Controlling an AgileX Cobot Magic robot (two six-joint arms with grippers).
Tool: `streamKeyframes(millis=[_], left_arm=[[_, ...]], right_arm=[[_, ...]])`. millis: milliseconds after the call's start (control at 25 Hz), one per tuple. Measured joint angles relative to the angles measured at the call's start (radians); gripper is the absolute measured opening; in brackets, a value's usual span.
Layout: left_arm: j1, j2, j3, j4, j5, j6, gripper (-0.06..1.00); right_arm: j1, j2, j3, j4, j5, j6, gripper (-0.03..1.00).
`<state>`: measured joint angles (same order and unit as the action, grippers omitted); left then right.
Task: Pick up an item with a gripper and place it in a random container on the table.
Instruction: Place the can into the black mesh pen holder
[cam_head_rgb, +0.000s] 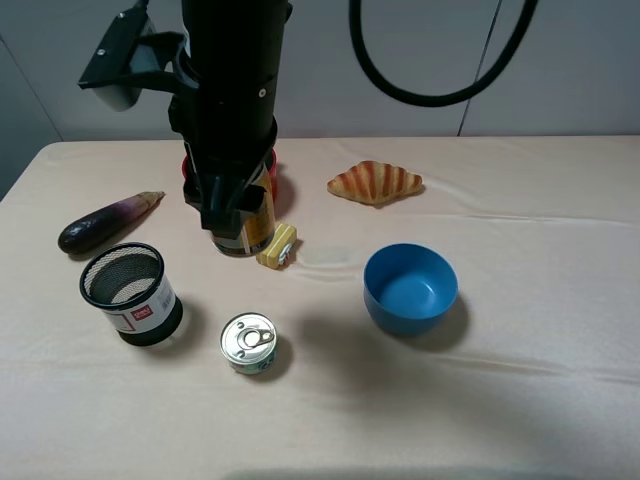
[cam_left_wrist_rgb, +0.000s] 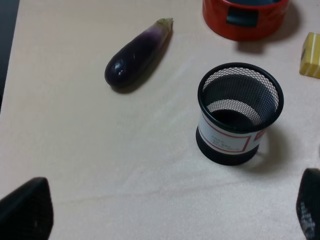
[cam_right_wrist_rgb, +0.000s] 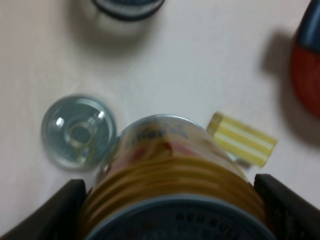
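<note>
Right gripper (cam_right_wrist_rgb: 172, 205) is clamping the tall can (cam_head_rgb: 248, 228) upright by its sides, suiting a drop into the mesh cup (cam_head_rgb: 130, 293) at eight o'clock.

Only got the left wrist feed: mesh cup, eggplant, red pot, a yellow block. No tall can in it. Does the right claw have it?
Observer: Yes. The right claw is shut on the tall can, gripping its ribbed wall from both sides.
Operator: Over the cup yet?
Observer: No. In the high view the can is behind and to the right of the mesh cup, next to the yellow block.
Operator: Anything else near the cup that I can't see?
Observer: A flat can, silver top up, stands to the right of the cup and nearer the front.
</note>
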<state>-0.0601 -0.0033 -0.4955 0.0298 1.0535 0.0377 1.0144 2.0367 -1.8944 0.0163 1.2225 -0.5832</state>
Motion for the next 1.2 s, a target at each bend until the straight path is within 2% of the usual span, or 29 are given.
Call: streamKeyframes(millis=[360,920,1200], left_arm=[[0.0,0.0,0.0,0.0,0.0,0.0,0.99],[0.0,0.0,0.0,0.0,0.0,0.0,0.99],[0.0,0.0,0.0,0.0,0.0,0.0,0.99]], right_arm=[[0.035,0.101,-0.173,0.009,0.012,-0.009,0.49],[0.145,0.189,-0.346,0.043,0.015,-0.042,0.49],[0.161,0.214,-0.352,0.078,-0.038,-0.089,0.49]])
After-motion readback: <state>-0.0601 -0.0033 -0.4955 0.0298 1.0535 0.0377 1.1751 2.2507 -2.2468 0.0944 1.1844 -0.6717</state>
